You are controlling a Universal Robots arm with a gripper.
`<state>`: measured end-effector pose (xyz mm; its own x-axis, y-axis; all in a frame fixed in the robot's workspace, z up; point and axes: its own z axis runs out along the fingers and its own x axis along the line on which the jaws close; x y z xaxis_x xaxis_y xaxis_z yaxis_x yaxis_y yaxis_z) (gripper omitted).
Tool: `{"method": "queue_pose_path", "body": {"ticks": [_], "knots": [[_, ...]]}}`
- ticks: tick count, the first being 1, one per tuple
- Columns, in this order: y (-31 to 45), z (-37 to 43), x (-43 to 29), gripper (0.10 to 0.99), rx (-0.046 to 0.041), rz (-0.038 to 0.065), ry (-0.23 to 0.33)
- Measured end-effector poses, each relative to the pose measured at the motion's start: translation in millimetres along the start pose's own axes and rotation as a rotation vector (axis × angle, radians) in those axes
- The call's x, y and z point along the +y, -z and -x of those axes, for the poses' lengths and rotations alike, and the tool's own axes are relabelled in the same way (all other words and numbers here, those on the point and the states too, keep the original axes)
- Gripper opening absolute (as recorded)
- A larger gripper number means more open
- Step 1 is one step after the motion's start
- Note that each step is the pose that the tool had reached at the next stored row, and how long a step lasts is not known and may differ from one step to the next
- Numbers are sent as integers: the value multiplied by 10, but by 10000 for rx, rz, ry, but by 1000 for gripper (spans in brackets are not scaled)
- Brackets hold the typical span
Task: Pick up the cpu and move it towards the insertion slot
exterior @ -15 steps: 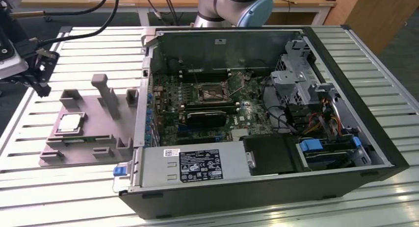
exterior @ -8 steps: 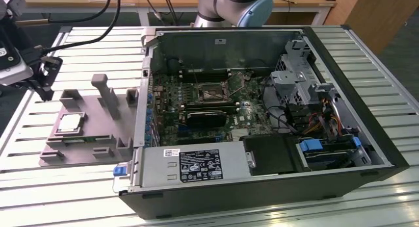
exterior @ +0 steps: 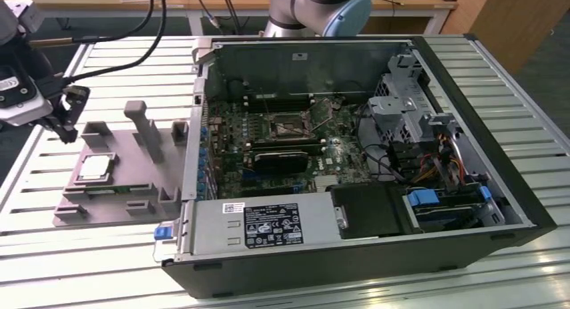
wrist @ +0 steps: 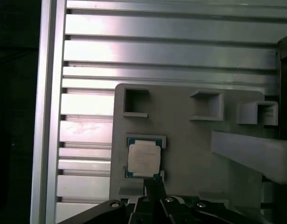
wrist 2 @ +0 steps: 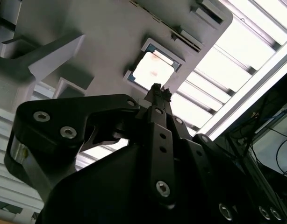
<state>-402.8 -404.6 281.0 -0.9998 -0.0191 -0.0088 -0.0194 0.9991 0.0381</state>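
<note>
The cpu (exterior: 96,167), a flat square chip with a shiny silver top, lies in its square recess on the grey fixture plate (exterior: 89,212), at the exterior view's left, outside the computer case. Both wrist views show the cpu (wrist 2: 154,70) (wrist: 143,157) lying just beyond the fingertips. My gripper (exterior: 69,132) hangs above the plate's far left corner, a little away from the chip. Its dark fingers (wrist 2: 157,100) are shut with nothing between them, as my gripper (wrist: 153,184) also shows in the first wrist view. The insertion slot (exterior: 290,127) sits on the motherboard inside the open case.
The open computer case (exterior: 356,255) lies on a slatted metal table (exterior: 107,269). A black heatsink block (exterior: 280,161) sits just in front of the slot. The fixture plate carries a tall grey post (exterior: 143,129), raised pockets and a green memory stick (exterior: 111,191). Cables crowd the case's right side.
</note>
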Motion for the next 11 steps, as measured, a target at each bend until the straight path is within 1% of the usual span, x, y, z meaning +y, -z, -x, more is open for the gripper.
{"method": "queue_pose_path", "body": {"ticks": [11], "knots": [[-198,-2,-11,102,1,-1,0]]}}
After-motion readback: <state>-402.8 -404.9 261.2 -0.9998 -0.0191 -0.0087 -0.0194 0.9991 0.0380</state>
